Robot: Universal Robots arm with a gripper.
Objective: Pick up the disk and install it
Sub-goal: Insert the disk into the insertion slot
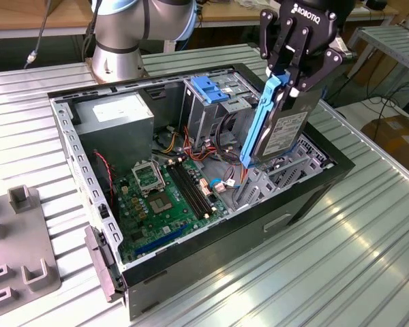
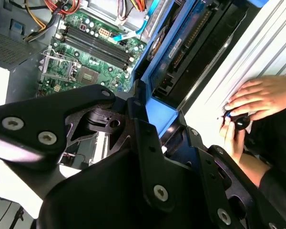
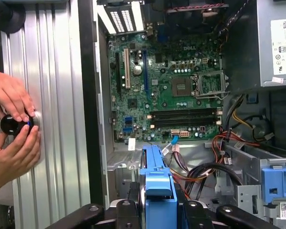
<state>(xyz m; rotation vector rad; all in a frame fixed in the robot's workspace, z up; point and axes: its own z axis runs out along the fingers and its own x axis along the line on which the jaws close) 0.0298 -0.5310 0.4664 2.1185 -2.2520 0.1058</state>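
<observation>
One disk point(image 1: 283, 129) in gripper point(image 1: 290, 83), two hands point(image 3: 9, 98)

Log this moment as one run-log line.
gripper: shut on disk | disk: held on edge over open computer case | install: not yet | person's hands: on table beside case

The exterior view stands back and high, looking slantwise down on the whole open case point(image 1: 211, 255) and my pincer point(image 1: 291, 76) above it. Both wrist views look from close behind my pincer down into the case, sharing the motherboard point(image 2: 93, 52) point(image 3: 176, 90).
</observation>
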